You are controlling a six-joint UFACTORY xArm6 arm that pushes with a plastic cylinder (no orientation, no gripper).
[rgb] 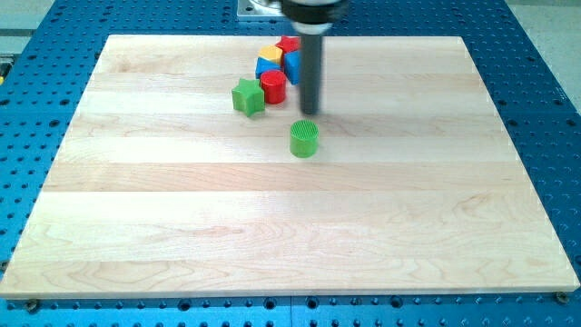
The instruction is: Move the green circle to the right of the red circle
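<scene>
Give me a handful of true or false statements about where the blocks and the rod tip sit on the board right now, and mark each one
1. The green circle lies apart from the cluster of blocks. True.
2. My tip is pressed against the green star. False: the tip is just above the green circle, toward the view's top, well to the view's right of the star.
3. The red circle sits right beside the green star. True.
4. The green circle is at the view's left of the red circle. False: it is lower and slightly to the view's right.
5. A yellow block is in the cluster. True.
</scene>
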